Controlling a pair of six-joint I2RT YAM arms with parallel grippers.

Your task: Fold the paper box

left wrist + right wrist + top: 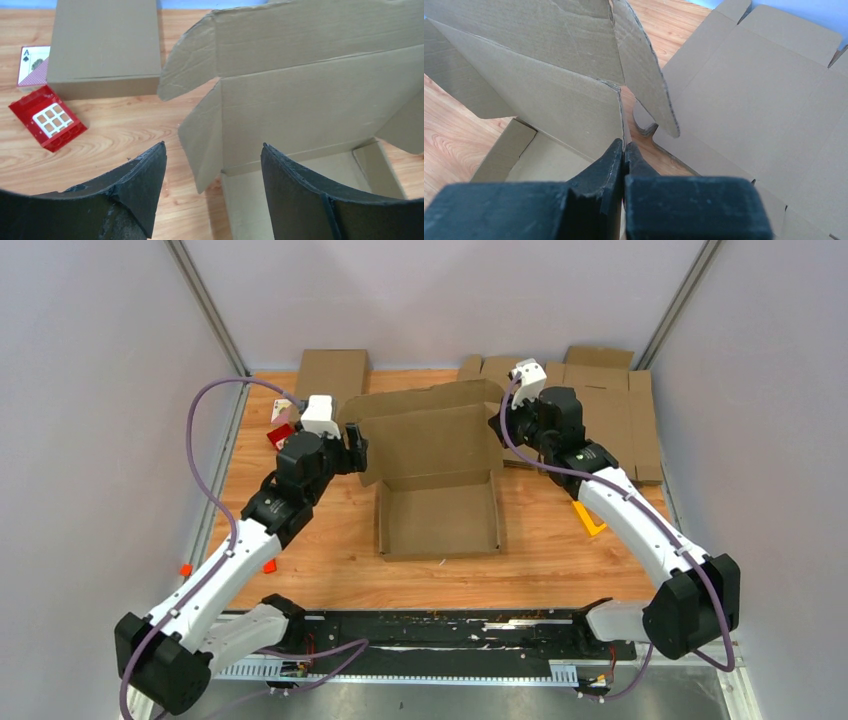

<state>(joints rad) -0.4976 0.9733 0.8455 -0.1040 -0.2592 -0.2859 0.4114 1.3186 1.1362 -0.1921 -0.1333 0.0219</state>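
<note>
1. The paper box (pixel 437 512) sits in the middle of the desk (pixel 330 570), tray already formed, lid standing up at the back.
2. The right gripper (pixel 624 146) has its jaws closed on the lid's right edge, where the side flap (pixel 644 65) hinges.
3. The left gripper (pixel 212 150) hovers with jaws wide open around the lid's left flap (pixel 202 130), seemingly not touching it.
4. I'd say flap-tucking is the step in hand.
5. Next, probably: fold that flap inward, then lower the lid so the 2 flaps slide inside the tray walls.
</note>
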